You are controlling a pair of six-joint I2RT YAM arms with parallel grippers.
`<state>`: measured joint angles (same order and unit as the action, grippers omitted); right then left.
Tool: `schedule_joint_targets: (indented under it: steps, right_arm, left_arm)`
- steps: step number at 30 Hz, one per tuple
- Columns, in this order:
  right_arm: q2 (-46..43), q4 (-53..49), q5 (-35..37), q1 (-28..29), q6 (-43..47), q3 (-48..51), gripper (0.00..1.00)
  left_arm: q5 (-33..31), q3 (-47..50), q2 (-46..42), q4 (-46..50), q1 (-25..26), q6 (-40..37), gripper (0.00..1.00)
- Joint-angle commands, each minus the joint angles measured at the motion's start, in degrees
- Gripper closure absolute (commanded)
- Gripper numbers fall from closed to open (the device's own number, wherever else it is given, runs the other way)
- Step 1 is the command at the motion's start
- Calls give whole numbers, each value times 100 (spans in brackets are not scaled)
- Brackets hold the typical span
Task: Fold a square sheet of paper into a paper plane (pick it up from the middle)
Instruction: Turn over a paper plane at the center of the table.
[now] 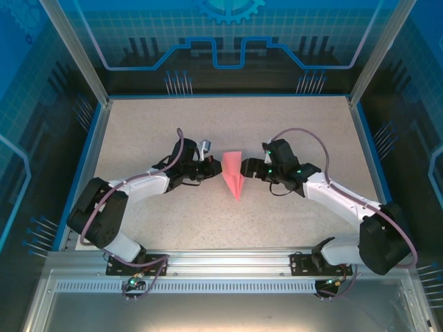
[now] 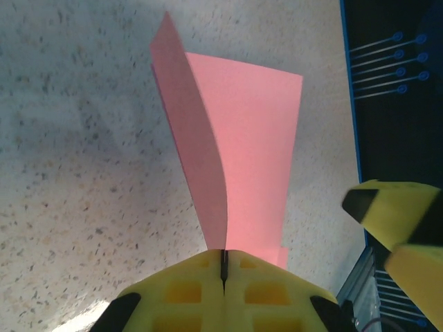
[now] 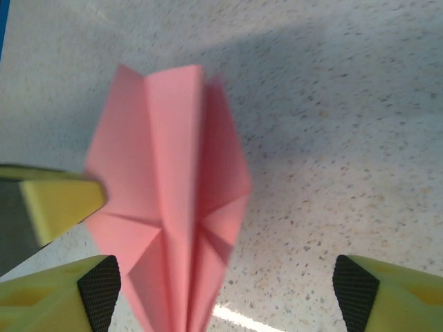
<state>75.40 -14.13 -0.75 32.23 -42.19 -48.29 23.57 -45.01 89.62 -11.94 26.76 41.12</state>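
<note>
1. Directly between the two pincers sits the paper plane, its nose pointing back toward the arm bases.
2. Under both pincers spreads the table — pale, matte, finely speckled.
3. Thin, smooth pink-red paper forms a narrow pointed triangle with lengthwise creases; one flap curves upright just ahead of the left pincer.
4. That pincer is pressed together, pinching the plane's edge in the seam of its yellow fingers.
5. Spread wide, the right pincer straddles the plane — paper just beside one black ribbed pad, well apart from the other.
6. Both arms bend inward, elbows out, wrists low, facing each other.
</note>
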Motion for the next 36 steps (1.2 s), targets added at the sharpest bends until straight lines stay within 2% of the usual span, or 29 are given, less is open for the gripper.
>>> schedule_joint_targets:
  steps: [1,5,13,25,30,36]
  right_arm:
    - [72,-474,499,383,-135,-176,25]
    - [311,-708,577,780,-281,-406,32]
    - [1153,-977,490,1061,-353,-830,47]
    - [2189,-1030,216,1443,-275,-1362,49]
    - [2562,-1265,433,1636,-325,-1646,42]
    - [2823,-1312,348,1832,-246,-1924,43]
  left_arm:
    - [359,197,141,-469,-48,45,100]
    - [346,379,272,-489,-131,-13,100]
    - [247,625,536,-454,-293,15,100]
    - [-45,853,627,-191,-451,-52,100]
    - [-195,1001,502,-128,-454,-52,100]
    - [-283,1115,311,-127,-464,-67,100]
